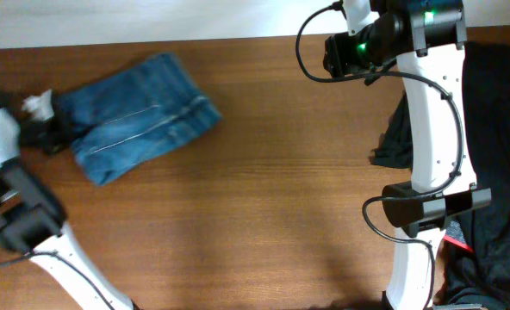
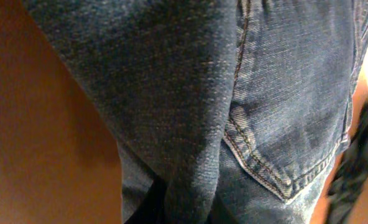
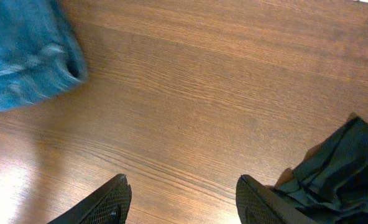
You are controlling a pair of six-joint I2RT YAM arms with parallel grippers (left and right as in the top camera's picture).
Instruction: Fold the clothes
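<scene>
Because the folded pair of medium-blue denim jeans [image 1: 143, 116] lies at the far left of the brown wooden table [image 1: 264, 207], everything turns on my left side. My left pincer [image 1: 52, 131] sits right at the bundle's left short end, touching it as far as the overhead view shows. My right pincer [image 3: 183, 204] hangs over bare wood, well apart from the jeans, which lie off to its left. The bundle's long axis runs roughly left to right and tilts slightly away toward the right end, with the stitched seams following that line. I judge that any coming pull or fold would run along that axis from my left end, so the left arm is the nearer one by a wide margin.

My right fingers stand apart with nothing between them. My left fingers are closed on the denim. The left wrist view is filled with cloth pressed close, showing a stitched back pocket [image 2: 283, 124] and a fold bunching toward the bottom edge, with both dark fingertips there. How many layers the bundle has is hidden. A heap of dark cloth [image 1: 496, 129] lies at the right, cut off by the frame and partly behind my right arm.
</scene>
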